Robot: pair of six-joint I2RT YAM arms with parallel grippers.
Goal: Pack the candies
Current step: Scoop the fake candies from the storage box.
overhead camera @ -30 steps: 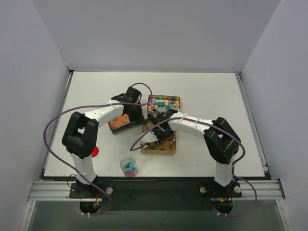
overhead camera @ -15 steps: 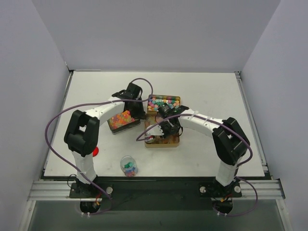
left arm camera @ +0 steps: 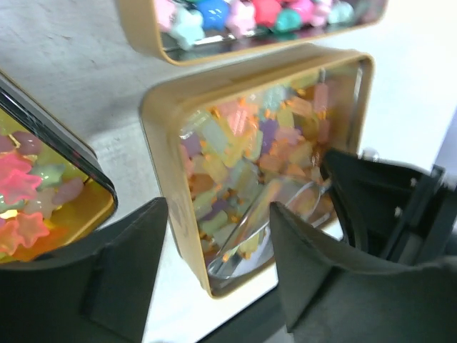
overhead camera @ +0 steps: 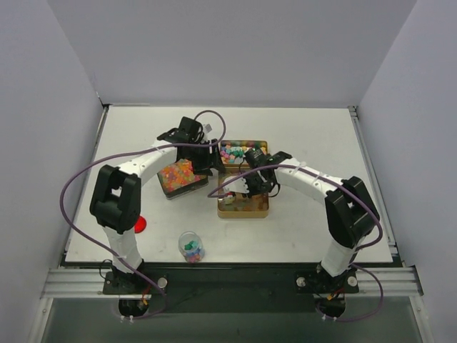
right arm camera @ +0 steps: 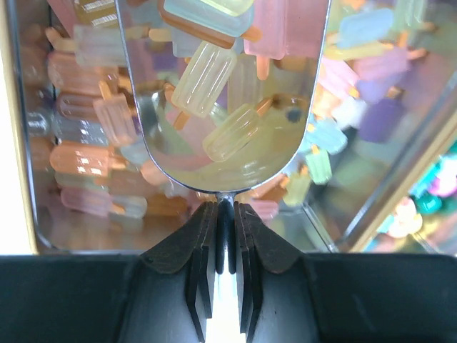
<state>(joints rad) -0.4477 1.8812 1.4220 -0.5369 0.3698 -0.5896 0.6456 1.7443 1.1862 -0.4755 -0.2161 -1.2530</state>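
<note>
The candies in the gold front tin (overhead camera: 243, 205) are pastel popsicle shapes (left arm camera: 246, 153). My right gripper (right arm camera: 225, 211) is shut on the handle of a shiny scoop (right arm camera: 221, 93). The scoop's bowl lies in that tin with a few yellow and pink candies (right arm camera: 203, 75) in it. In the top view the right gripper (overhead camera: 255, 179) hovers over the tin's right part. My left gripper (left arm camera: 218, 214) is open, and the front tin's corner shows between its fingers. From above, the left gripper (overhead camera: 206, 156) sits between the three tins.
A back tin (overhead camera: 243, 151) holds multicoloured candies. A dark-rimmed tin (overhead camera: 180, 176) on the left holds orange and pink stars. A small clear jar (overhead camera: 191, 246) with a few candies stands near the front edge. A red round lid (overhead camera: 141, 224) lies by the left arm.
The left gripper has opened and moved toward the back. The front tin has shifted right and squared up. The right gripper with the scoop has moved toward the back right.
</note>
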